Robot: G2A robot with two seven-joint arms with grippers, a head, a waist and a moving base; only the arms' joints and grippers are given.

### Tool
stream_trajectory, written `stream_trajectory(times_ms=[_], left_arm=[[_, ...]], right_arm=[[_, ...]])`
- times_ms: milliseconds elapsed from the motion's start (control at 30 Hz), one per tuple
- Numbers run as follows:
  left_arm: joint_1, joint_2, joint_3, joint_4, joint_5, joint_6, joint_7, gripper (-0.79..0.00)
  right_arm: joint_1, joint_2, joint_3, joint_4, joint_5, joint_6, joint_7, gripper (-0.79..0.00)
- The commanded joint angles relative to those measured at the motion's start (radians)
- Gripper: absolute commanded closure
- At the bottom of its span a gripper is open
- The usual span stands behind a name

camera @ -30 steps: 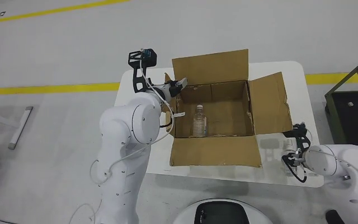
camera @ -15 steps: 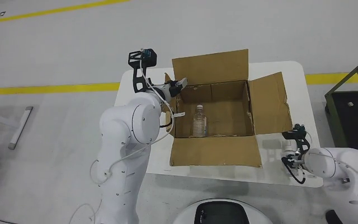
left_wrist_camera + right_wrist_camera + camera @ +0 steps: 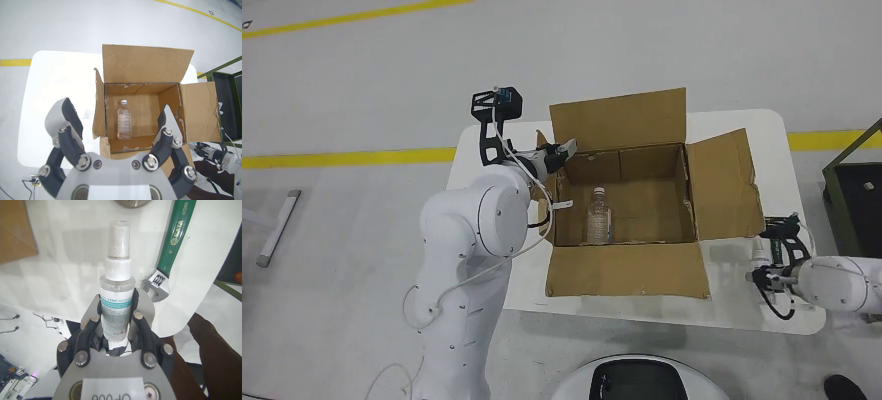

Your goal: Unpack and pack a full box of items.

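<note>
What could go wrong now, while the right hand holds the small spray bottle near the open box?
1. The right hand grips the small clear spray bottle with the white collar only on its lower body, so it may tilt or slip.
2. A side flap of the brown cardboard box lies between hand and opening; the bottle might strike it.
3. The green-handled adjustable wrench lies close beside the hand and could be knocked.
</note>
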Motion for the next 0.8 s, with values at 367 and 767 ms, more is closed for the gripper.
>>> stream_trajectory(times_ms=[367,767], left_arm=[[0.0,0.0,0.0,0.0,0.0,0.0,0.0,-0.785],[0.0,0.0,0.0,0.0,0.0,0.0,0.0,-0.785]], right_arm=[[-0.036,-0.012,0.486,-0.065,0.772,0.007,-0.211,0.0],[0.058,0.014,0.242,-0.221,0.797,0.018,-0.208,0.0]])
